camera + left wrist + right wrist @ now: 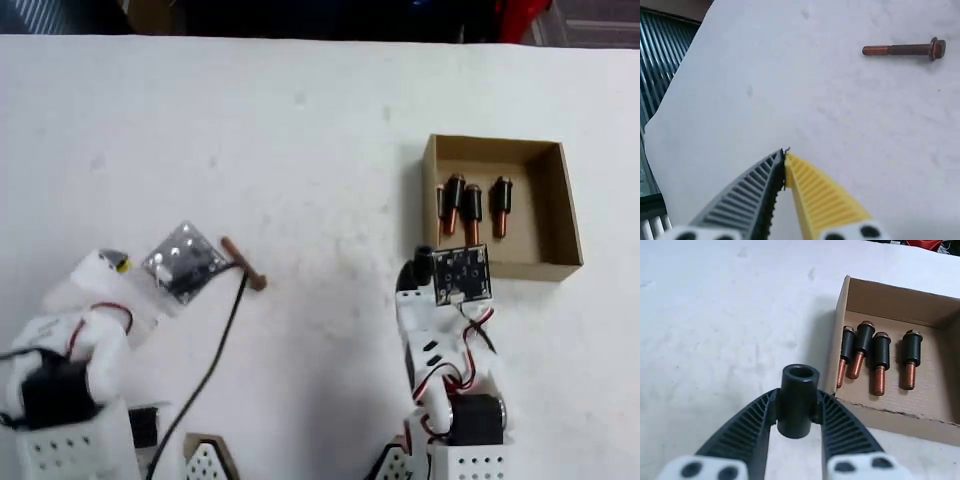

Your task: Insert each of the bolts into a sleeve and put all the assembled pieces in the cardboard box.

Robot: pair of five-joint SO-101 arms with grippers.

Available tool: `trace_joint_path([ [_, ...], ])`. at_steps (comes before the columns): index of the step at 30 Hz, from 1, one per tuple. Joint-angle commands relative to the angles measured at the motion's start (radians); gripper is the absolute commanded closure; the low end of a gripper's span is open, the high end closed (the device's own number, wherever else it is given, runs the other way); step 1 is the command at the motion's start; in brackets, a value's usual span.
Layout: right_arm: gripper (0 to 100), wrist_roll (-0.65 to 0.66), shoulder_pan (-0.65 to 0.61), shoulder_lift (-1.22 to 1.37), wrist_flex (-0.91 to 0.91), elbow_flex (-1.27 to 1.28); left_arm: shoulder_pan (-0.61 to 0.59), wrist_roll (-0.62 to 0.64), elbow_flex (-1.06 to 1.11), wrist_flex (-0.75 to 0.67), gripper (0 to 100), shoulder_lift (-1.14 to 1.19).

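A bare copper bolt (pixel 243 263) lies on the white table, just right of the left arm's camera plate. In the left wrist view the same bolt (pixel 905 49) rests well beyond my left gripper (pixel 785 154), whose grey and yellow fingers are shut with nothing between them. My right gripper (pixel 799 399) is shut on a black sleeve (pixel 799 400), held upright with its bore facing up, just outside the near left corner of the cardboard box (pixel 900 302). Several assembled pieces (pixel 880 360) lie side by side in the box (pixel 565 215).
The white table (pixel 300 130) stretches wide between and behind the arms. A black cable (pixel 215 350) runs from the left arm's camera toward the front edge. The table's left edge and a ribbed dark panel (pixel 660 60) lie beyond it.
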Motion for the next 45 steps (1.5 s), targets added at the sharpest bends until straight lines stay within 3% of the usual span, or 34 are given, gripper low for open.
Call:
trace_joint_path([
  [1,97.8,-0.006,0.01,-0.013,-0.027,-0.009,0.018,-0.089,-0.077,-0.002,97,0.088],
  [8,97.8,-0.006,0.01,-0.013,-0.027,-0.009,0.088,-0.282,-0.074,0.0,97,0.2],
  [18,97.8,-0.006,0.01,-0.013,-0.027,-0.009,0.289,-0.336,-0.13,-0.054,97,0.478],
  [25,97.8,-0.005,0.01,-0.013,-0.027,-0.009,0.289,-0.454,-0.258,-0.046,97,0.826],
  [38,97.8,-0.005,0.01,-0.013,-0.041,-0.009,0.325,-0.476,-0.669,-0.044,97,1.426],
  [45,97.8,-0.005,0.01,-0.013,-0.041,-0.009,0.325,-0.479,-0.841,0.049,84,1.587],
])
